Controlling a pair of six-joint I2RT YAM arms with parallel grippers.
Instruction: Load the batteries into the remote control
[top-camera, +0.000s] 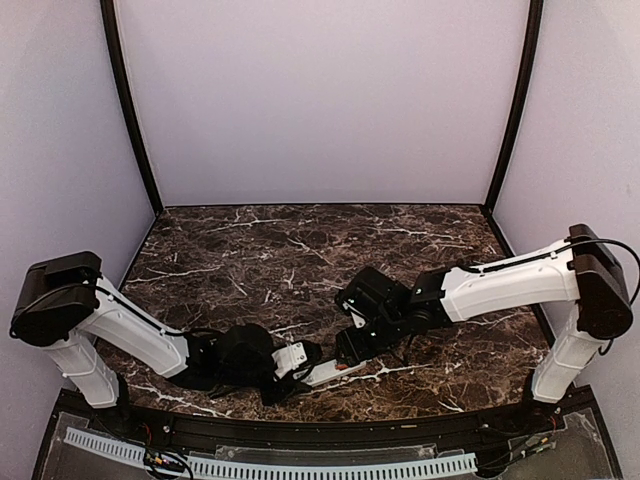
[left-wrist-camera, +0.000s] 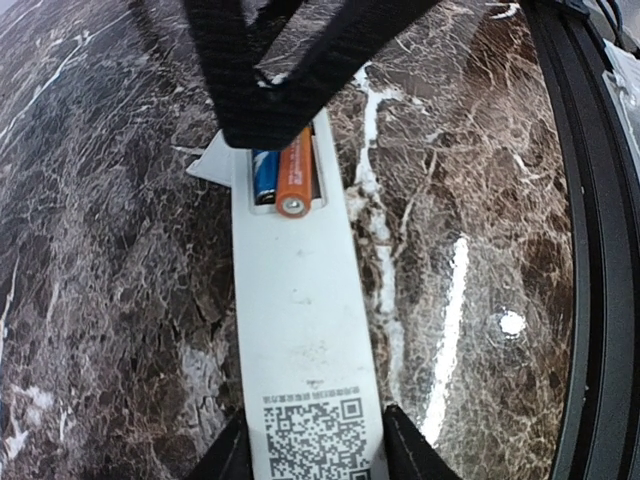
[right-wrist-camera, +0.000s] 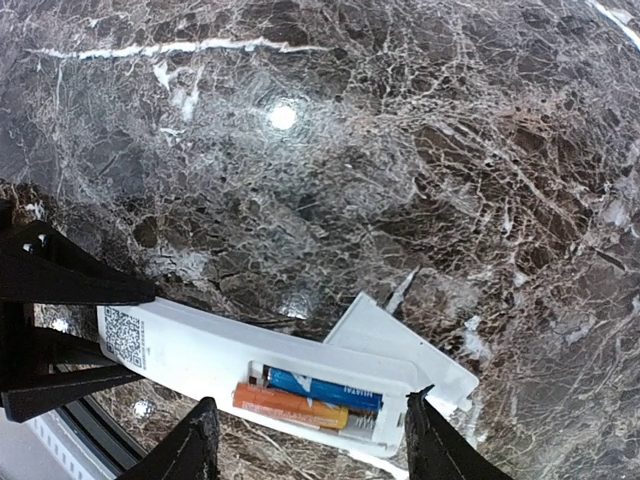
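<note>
The left gripper (left-wrist-camera: 315, 455) clamped the left end of the remote control (left-wrist-camera: 300, 330); the open, empty right gripper (right-wrist-camera: 310, 440) next had to press the orange battery (left-wrist-camera: 295, 175) flat.

The remote control (left-wrist-camera: 300, 330) is presenting a white back; its sticker (left-wrist-camera: 315, 440) is carrying a black-and-white QR pattern. The first battery (left-wrist-camera: 295, 172) is showing orange-red; the second battery (left-wrist-camera: 264, 178) is showing blue. The table (top-camera: 300, 250) is displaying dark brown marble with white veining.
</note>
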